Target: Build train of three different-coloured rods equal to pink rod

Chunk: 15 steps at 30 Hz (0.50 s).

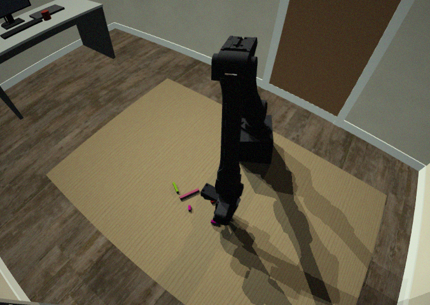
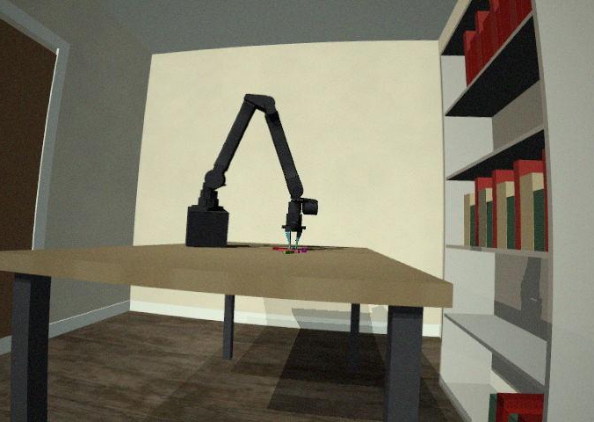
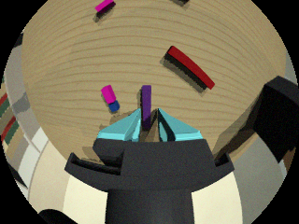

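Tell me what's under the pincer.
The wrist view shows a purple rod reaching in under the open pincer, between its fingers. Its near end can't be made out, and the pincer's body covers whatever lies beyond.

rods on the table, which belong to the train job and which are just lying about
Job:
- purple rod
- blue rod
- magenta rod touching blue
- pink rod, the length to match

Lying about:
- red rod
- lime rod
- lone magenta rod
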Motion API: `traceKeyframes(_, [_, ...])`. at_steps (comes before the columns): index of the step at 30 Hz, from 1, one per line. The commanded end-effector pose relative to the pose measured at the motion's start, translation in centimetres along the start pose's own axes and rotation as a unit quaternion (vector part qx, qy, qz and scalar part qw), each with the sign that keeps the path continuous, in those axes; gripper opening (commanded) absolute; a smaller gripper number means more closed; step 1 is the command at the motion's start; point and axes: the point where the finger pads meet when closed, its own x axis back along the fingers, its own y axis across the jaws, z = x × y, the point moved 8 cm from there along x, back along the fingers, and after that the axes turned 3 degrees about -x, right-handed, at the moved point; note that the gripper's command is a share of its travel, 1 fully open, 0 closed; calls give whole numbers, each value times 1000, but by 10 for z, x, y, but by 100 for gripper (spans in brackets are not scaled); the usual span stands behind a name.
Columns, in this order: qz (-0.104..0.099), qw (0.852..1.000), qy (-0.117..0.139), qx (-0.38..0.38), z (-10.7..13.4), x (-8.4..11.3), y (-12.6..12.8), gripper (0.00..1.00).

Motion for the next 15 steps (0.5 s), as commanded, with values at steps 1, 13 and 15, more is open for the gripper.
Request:
traceKeyframes(1, [-27,1000,5,-4,-1,11,20,23])
traceKeyframes(13, [-21,1000,3,-5,-3,4,17,23])
traceKeyframes(15, [-21,1000,3,-5,-3,4,17,23])
